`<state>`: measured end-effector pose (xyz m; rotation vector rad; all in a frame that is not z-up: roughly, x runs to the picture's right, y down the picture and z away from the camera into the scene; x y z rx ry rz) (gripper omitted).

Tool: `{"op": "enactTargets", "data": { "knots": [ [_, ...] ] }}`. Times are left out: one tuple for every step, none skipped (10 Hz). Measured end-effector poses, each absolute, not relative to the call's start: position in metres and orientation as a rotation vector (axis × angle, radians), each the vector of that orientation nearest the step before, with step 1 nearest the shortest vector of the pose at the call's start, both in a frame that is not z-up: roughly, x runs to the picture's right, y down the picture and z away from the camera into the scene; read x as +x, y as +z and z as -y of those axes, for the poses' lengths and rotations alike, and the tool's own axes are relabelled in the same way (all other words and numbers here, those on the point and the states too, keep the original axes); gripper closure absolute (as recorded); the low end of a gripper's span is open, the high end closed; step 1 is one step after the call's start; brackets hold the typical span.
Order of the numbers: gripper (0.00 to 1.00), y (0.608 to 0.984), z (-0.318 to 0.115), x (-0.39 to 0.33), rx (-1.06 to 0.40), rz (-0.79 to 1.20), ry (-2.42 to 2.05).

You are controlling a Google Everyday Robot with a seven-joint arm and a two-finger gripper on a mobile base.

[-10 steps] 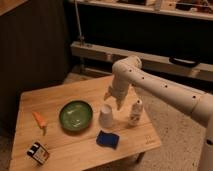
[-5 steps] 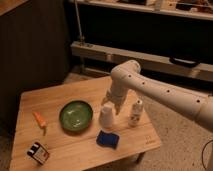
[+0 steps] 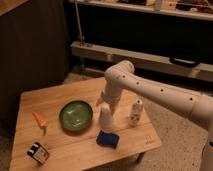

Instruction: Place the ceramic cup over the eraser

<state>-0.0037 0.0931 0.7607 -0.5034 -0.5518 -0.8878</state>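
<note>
Gripper (image 3: 106,103) at the top of the ceramic cup (image 3: 105,122), its open-or-closed state unclear; eraser (image 3: 38,152) well apart.

The tool (image 3: 107,104) hangs at the ceramic cup (image 3: 105,121) top.

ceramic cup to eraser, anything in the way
Nothing visible. The ceramic cup stands mid-table under the gripper; the eraser lies near the front left corner. Between them is bare wooden table, though the route runs close past the green bowl.

White ceramic cup (image 3: 105,119); green bowl (image 3: 76,115); blue pad (image 3: 107,139).
</note>
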Motion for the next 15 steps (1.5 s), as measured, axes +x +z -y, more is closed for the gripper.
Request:
{"op": "enactTargets", "data": {
  "knots": [
    [0.4,0.764,-0.093,-0.003,-0.512,0.545,-0.879],
    [0.4,0.766,-0.093,-0.006,-0.516,0.543,-0.877],
    [0.4,0.77,-0.093,-0.007,-0.523,0.537,-0.875],
    [0.4,0.774,-0.096,-0.006,-0.534,0.531,-0.873],
    [0.4,0.778,-0.098,-0.004,-0.543,0.527,-0.872],
    [0.4,0.784,-0.102,-0.006,-0.559,0.522,-0.877],
    [0.4,0.788,-0.104,-0.007,-0.565,0.523,-0.878],
    [0.4,0.792,-0.106,-0.008,-0.574,0.524,-0.879],
    [0.4,0.795,-0.107,-0.009,-0.582,0.53,-0.876],
    [0.4,0.798,-0.108,-0.009,-0.59,0.539,-0.873],
    [0.4,0.801,-0.108,-0.008,-0.6,0.545,-0.87],
    [0.4,0.804,-0.11,-0.008,-0.608,0.545,-0.872],
    [0.45,0.809,-0.112,-0.01,-0.619,0.546,-0.878],
    [0.51,0.812,-0.114,-0.011,-0.626,0.548,-0.881],
    [0.62,0.818,-0.118,-0.013,-0.636,0.558,-0.881]
  ]
}}
